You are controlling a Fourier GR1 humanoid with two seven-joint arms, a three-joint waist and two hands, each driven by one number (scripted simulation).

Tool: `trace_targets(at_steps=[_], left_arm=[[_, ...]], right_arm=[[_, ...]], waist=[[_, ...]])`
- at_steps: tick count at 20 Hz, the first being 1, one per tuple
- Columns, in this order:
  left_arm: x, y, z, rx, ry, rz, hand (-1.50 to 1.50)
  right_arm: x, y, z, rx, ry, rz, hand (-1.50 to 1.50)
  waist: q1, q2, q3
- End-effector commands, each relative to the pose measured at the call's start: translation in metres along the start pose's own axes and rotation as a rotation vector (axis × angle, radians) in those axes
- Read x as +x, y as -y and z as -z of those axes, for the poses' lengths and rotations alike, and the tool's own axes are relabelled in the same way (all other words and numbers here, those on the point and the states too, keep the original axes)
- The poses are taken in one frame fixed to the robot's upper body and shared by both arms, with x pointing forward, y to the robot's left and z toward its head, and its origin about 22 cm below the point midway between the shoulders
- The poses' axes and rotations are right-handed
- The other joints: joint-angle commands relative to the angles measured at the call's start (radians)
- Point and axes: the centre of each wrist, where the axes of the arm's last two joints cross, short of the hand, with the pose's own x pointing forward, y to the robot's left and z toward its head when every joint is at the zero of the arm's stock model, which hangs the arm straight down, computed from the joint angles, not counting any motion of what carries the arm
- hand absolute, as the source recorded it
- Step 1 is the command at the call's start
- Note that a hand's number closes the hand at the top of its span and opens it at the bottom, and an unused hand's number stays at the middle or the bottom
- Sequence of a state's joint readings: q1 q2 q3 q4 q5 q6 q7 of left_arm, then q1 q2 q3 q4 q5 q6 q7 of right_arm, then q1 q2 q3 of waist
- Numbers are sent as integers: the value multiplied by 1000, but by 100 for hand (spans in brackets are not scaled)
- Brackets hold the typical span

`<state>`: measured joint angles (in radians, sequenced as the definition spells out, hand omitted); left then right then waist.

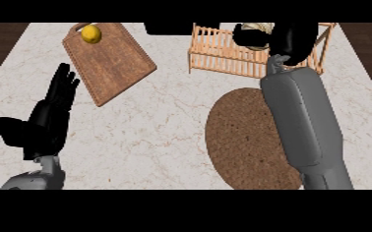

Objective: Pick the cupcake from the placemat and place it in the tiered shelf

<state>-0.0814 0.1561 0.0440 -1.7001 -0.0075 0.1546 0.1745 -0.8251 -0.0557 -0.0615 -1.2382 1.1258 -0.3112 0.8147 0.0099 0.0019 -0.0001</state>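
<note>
My right hand [293, 42] reaches over the wooden tiered shelf [218, 54] at the back right, fingers curled round the cupcake [254, 33]. Only the cupcake's pale frosting and a bit of its dark wrapper show beside the hand, above the shelf's slats. The round brown placemat [236, 137] lies bare on the counter, partly under my right forearm. My left hand [51, 113] rests open at the left edge, fingers straight and pointing away.
A wooden cutting board [112, 64] lies at the back left with a yellow lemon [91, 34] on its far end. A dark object [170, 28] sits at the back edge beside the shelf. The marble counter ends in dark strips at both sides.
</note>
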Motion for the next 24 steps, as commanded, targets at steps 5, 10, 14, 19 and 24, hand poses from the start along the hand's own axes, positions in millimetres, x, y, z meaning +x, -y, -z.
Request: trace_targets(at_steps=[5,10,14,19,24], left_arm=[[3,2,9,8,-16,2,0],[3,-10,-8,-11,5,9,0],[4,-11,-1,5,0,17,0],[-10,-9,0,18,-6,9,0],[14,-11,-2,10,-17,2,0]], right_arm=[[-12,-20,22,36,-109,135,-150],[-37,-28,32,71,-70,164,-150],[-24,-15,42,70,-19,231,-150],[-15,-4,40,0,25,373,-150],[-26,32,45,-98,-46,426,-150]], waist=[[-1,1,0],[1,-1,0],[-2,-1,0],[-7,-2,0],[-15,-7,0]])
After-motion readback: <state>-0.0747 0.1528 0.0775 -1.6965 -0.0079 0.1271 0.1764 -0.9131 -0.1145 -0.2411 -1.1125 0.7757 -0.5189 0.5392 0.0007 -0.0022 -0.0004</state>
